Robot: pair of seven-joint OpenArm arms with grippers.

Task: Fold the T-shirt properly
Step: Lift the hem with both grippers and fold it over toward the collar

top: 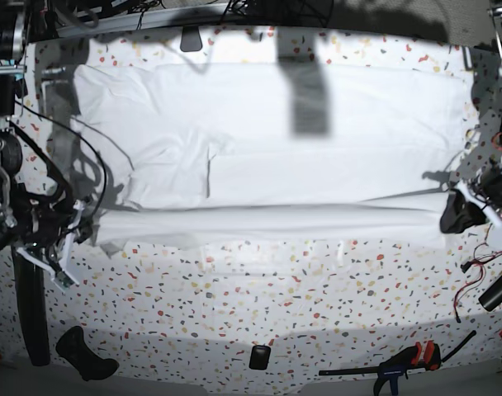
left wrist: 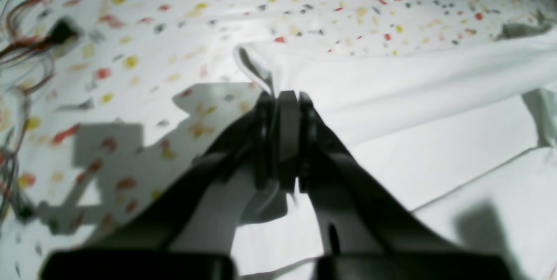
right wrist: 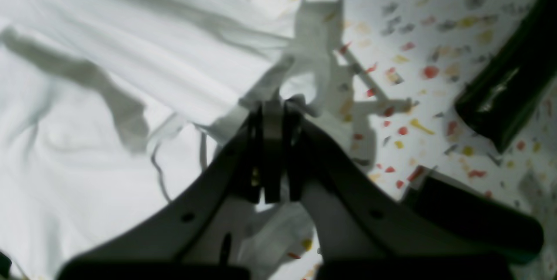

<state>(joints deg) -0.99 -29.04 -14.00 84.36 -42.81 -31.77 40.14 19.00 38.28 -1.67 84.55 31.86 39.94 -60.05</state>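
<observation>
The white T-shirt (top: 267, 165) lies spread wide across the speckled table (top: 259, 305). Its near edge is pulled into a long straight fold between my two grippers. My left gripper (top: 456, 200) is at the right end of that edge. In the left wrist view it (left wrist: 285, 97) is shut on a pinched corner of the shirt (left wrist: 413, 97). My right gripper (top: 69, 247) is at the left end. In the right wrist view it (right wrist: 273, 106) is shut on a bunched bit of the shirt (right wrist: 109, 53), held well above the table.
A black clamp with an orange grip (top: 408, 360), a small black block (top: 259, 356) and a black handle (top: 84, 353) lie along the front edge. Loose cables (top: 474, 280) hang at the right. A dark tube (right wrist: 504, 92) lies in front of my right gripper.
</observation>
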